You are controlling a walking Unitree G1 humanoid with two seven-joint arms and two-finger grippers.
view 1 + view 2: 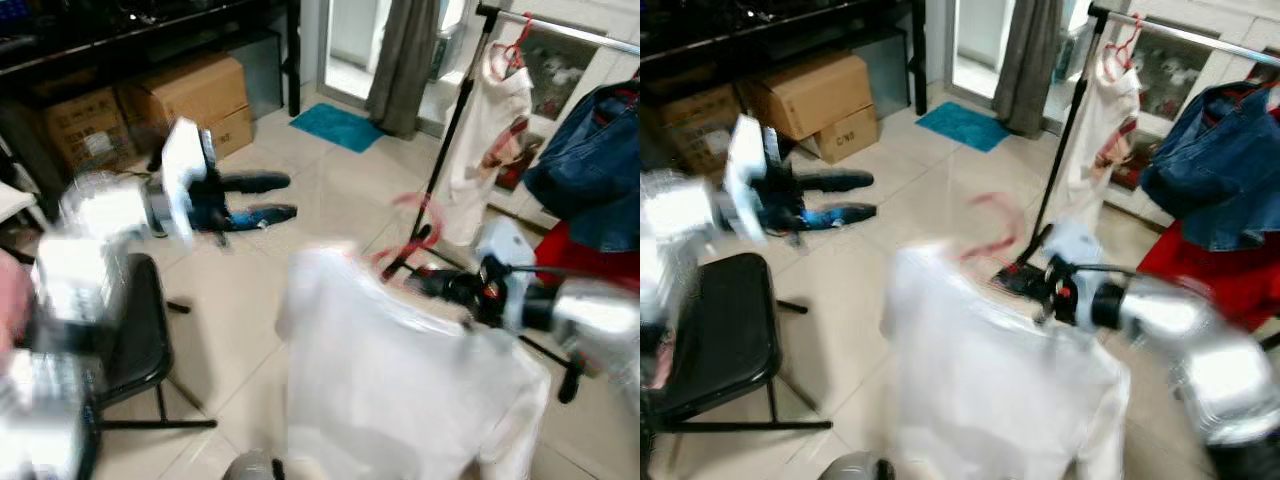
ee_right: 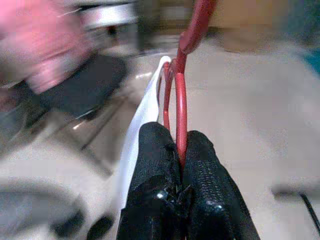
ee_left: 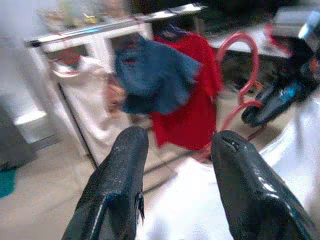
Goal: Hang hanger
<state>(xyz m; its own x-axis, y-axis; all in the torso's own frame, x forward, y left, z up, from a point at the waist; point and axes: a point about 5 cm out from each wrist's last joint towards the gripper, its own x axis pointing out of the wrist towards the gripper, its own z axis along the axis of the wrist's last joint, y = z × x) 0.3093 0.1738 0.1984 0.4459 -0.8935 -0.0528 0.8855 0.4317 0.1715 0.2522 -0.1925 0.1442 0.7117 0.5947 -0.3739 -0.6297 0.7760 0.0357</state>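
Observation:
A red hanger (image 1: 415, 228) carries a white shirt (image 1: 400, 390) that hangs low in front of me. My right gripper (image 1: 425, 280) is shut on the hanger's neck, and the red wire (image 2: 180, 105) runs up between its fingers (image 2: 202, 170) in the right wrist view. My left gripper (image 1: 262, 198) is raised at the left, open and holding nothing; its fingers (image 3: 120, 185) point toward the rack. The clothes rack's rail (image 1: 570, 30) crosses the upper right on a black pole (image 1: 455, 120). On the rail hang a white garment (image 1: 490, 140), a denim jacket (image 1: 590, 170) and a red garment (image 1: 570, 255).
A black chair (image 1: 140, 330) stands at my lower left. Cardboard boxes (image 1: 190, 95) sit under a dark shelf at the back left. A teal mat (image 1: 335, 125) lies by the doorway and grey curtain (image 1: 405, 60). Pale tile floor lies between me and the rack.

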